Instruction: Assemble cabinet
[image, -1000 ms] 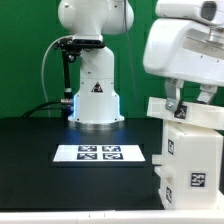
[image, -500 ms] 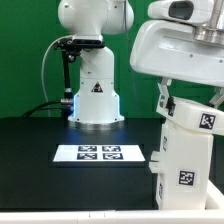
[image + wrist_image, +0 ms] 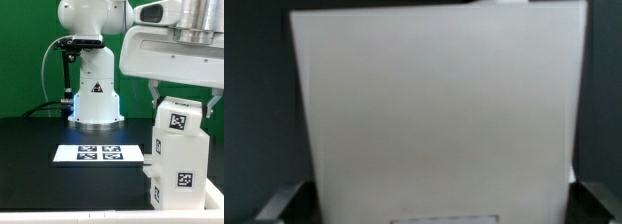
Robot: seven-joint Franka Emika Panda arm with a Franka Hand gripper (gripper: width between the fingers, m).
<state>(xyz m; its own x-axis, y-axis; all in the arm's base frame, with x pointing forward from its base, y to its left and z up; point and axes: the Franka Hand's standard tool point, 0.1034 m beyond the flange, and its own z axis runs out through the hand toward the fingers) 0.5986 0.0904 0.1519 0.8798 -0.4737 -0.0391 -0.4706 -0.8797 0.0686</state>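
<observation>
The cabinet (image 3: 180, 150) is a tall white box with black-and-white tags on its top and side. It stands upright at the exterior view's right, near the table's front edge. My gripper (image 3: 185, 98) comes down on it from above, one finger (image 3: 156, 97) on each side of its top, shut on it. In the wrist view the cabinet's white face (image 3: 429, 100) fills nearly the whole picture. The dark fingertips (image 3: 278, 205) show at its two sides, with my gripper (image 3: 429, 208) straddling it. I cannot tell whether its base touches the table.
The marker board (image 3: 98, 153) lies flat on the black table (image 3: 35, 150), just to the exterior view's left of the cabinet. The arm's white base (image 3: 93, 95) stands behind it. A green wall is at the back.
My gripper and the cabinet have moved slightly toward the exterior view's left, closer to the marker board. The cabinet's top piece has turned about its upright axis and now shows a tagged top and side.
</observation>
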